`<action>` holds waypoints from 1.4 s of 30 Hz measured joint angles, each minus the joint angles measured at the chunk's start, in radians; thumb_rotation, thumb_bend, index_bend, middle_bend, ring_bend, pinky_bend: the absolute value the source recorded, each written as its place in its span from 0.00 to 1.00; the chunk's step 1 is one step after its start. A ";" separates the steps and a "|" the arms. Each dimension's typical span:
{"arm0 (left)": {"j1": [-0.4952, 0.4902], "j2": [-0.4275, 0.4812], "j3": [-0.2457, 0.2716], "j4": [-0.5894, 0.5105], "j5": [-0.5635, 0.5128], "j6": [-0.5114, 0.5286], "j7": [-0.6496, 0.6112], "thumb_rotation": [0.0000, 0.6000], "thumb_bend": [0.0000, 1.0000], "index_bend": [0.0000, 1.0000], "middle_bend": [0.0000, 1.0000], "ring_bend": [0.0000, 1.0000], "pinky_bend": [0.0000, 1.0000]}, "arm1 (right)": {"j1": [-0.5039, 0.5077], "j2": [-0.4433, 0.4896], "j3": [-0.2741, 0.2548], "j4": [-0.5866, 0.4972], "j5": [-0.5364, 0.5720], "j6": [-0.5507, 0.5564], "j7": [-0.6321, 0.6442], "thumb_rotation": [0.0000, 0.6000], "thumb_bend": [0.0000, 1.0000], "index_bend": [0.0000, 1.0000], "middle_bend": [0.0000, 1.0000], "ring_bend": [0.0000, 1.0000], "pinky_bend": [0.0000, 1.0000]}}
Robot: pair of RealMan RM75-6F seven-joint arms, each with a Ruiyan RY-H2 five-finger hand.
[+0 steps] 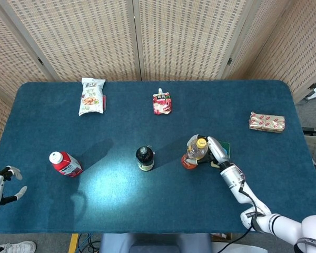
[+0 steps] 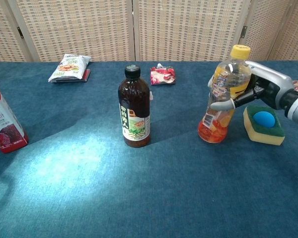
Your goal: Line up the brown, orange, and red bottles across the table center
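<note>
A brown bottle [image 1: 145,158] [image 2: 134,107] with a dark cap stands upright at the table's middle. To its right the orange bottle [image 1: 195,152] [image 2: 223,94], yellow-capped, leans slightly with its base on the cloth; my right hand [image 1: 215,151] [image 2: 248,88] grips it around the middle. A red bottle [image 1: 65,163] [image 2: 5,121] with a white cap stands at the left, apart from both hands. My left hand [image 1: 1,185] hovers off the table's front left corner, fingers spread, holding nothing; the chest view does not show it.
A yellow-green sponge with a blue dot [image 2: 263,124] lies just right of the orange bottle, under my right wrist. A snack bag [image 1: 91,96], a red pouch [image 1: 161,103] and a wrapped packet [image 1: 267,122] lie toward the back edge.
</note>
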 measured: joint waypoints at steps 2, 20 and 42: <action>0.000 0.001 0.000 0.000 0.000 0.001 -0.001 1.00 0.23 0.51 0.36 0.45 0.67 | 0.006 -0.009 -0.001 0.008 -0.004 0.001 0.002 1.00 0.00 0.50 0.52 0.46 0.58; 0.005 0.012 -0.008 0.005 -0.013 0.001 -0.029 1.00 0.23 0.51 0.36 0.45 0.67 | 0.080 -0.088 0.002 0.067 -0.012 -0.023 -0.003 1.00 0.01 0.50 0.52 0.46 0.58; 0.007 0.016 -0.009 0.004 -0.012 0.002 -0.034 1.00 0.23 0.51 0.36 0.45 0.67 | 0.112 -0.118 -0.026 0.101 -0.026 -0.028 -0.034 1.00 0.00 0.38 0.40 0.38 0.58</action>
